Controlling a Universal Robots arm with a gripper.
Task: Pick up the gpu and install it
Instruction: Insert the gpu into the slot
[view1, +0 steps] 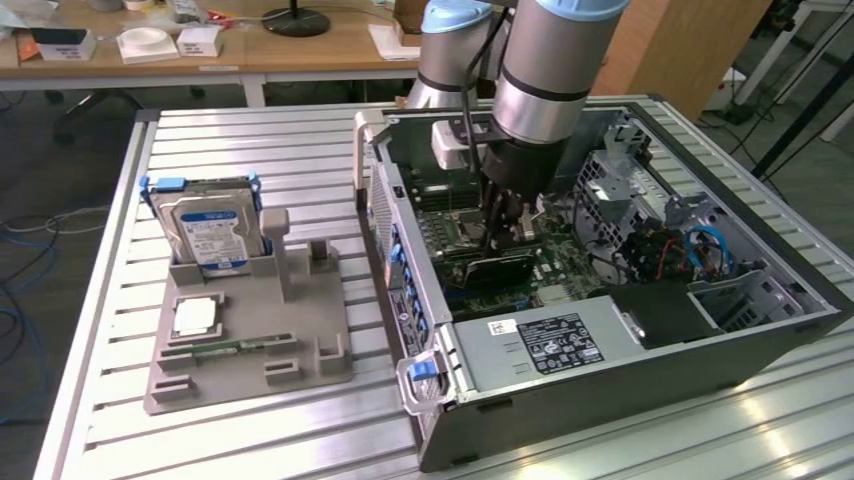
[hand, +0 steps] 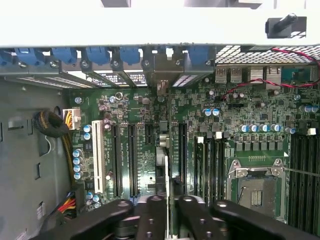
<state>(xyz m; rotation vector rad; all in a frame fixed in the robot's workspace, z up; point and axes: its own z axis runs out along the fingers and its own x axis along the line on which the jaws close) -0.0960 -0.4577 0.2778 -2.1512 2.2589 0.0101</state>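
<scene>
Inside the open computer case (view1: 747, 350), near the middle of the exterior view, the gripper (view1: 511, 235) reaches down from the arm (view1: 541, 70) to the motherboard (view1: 534, 270). The gpu (view1: 497, 262) is there, a dark flat card standing on its long edge just under the fingers, at about five o'clock from the processor socket (view1: 461, 222). In the wrist view the card is seen edge-on as a thin pale line (hand: 168, 185) that runs up from between the two black fingers (hand: 150, 215) toward the rear brackets at twelve o'clock. The fingers stand close on both sides of this edge, and the pincer is still closing on the card. The card lies between the long black slots (hand: 132, 160) at its nine o'clock and the memory slots (hand: 207, 165) at its three o'clock; whether it sits fully in its slot, I cannot tell. On the slatted table (view1: 107, 330), at nine o'clock from the case, a grey holder (view1: 287, 350) stands well apart, with a hard drive (view1: 207, 230) upright at its far end and a green memory stick (view1: 227, 348) lying in its near part.
</scene>
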